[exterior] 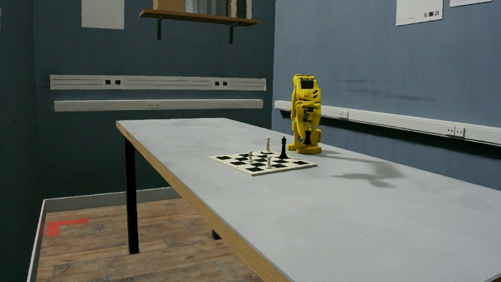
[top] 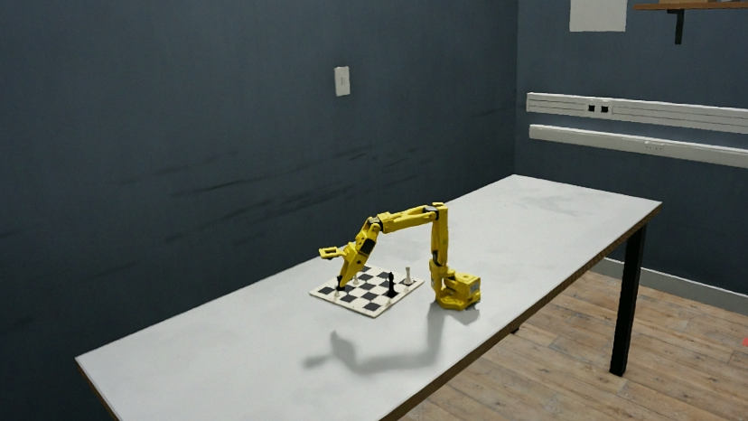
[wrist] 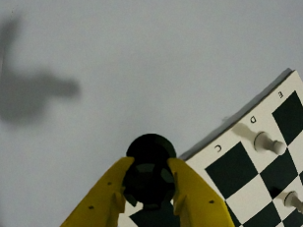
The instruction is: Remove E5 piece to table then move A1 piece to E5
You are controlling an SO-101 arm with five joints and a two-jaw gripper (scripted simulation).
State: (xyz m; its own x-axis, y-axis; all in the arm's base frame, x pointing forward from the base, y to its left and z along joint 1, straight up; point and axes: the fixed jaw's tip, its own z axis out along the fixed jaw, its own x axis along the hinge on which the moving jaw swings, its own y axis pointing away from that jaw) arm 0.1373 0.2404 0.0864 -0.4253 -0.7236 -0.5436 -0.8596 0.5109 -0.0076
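Observation:
The small chessboard (top: 366, 291) lies on the grey table next to the yellow arm's base (top: 456, 290). My gripper (wrist: 151, 190) is shut on a black piece (wrist: 151, 167) with a round top. It holds the piece upright over the bare table just off the board's front-left edge. In the exterior view the held piece (exterior: 307, 137) shows in front of the arm. A tall black piece (top: 390, 285) stands on the board. A white piece (top: 407, 275) stands by the board's edge near the base. Two white pawns (exterior: 250, 156) (exterior: 268, 161) stand on the board.
The board (exterior: 262, 162) sits near the table's long edge in the exterior view. The wrist view shows bare grey table beyond the board's corner, with the arm's shadow (wrist: 32, 92) on it. A white pawn (wrist: 268, 141) stands on a square to the right of the fingers.

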